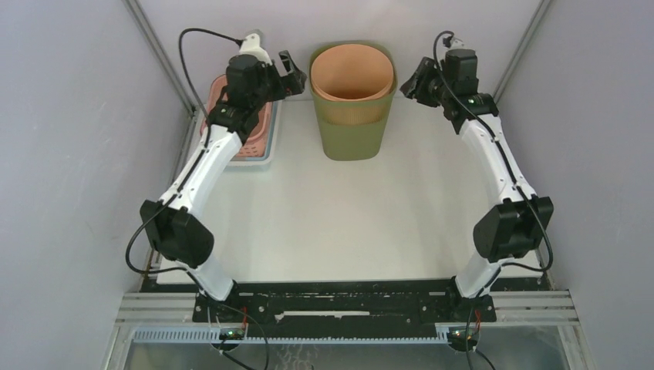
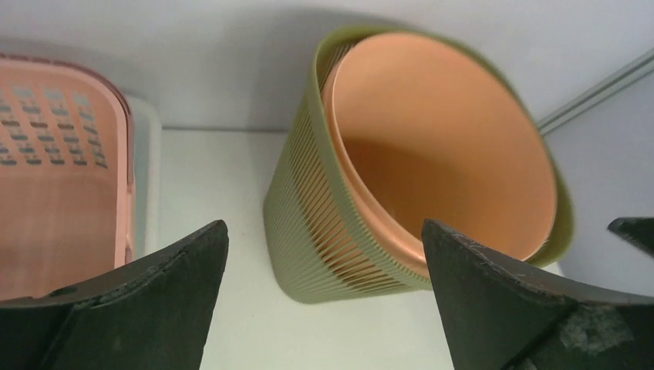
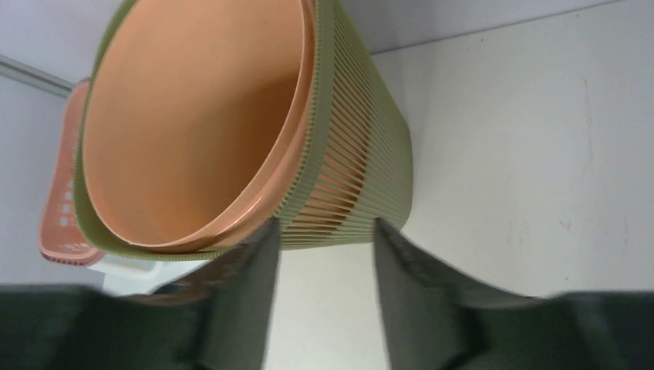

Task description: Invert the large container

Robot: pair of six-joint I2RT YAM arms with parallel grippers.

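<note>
The large container (image 1: 352,123) is an olive-green slatted bin with an orange liner. It stands upright, mouth up, at the back middle of the table. In the left wrist view the container (image 2: 308,231) lies ahead and to the right of my left gripper (image 2: 324,227), whose jaws are wide open and hold nothing. My left gripper (image 1: 291,71) hovers just left of the rim. My right gripper (image 1: 412,81) hovers just right of the rim. Its jaws (image 3: 324,227) are partly closed and blurred, with a bare gap between them. The container (image 3: 362,154) lies just beyond their tips.
A pink perforated basket (image 1: 258,135) sits on a white tray (image 1: 270,159) at the back left, under my left arm; the basket (image 2: 62,193) is also in the left wrist view. Grey enclosure walls and metal posts (image 1: 158,54) close in both sides and the back.
</note>
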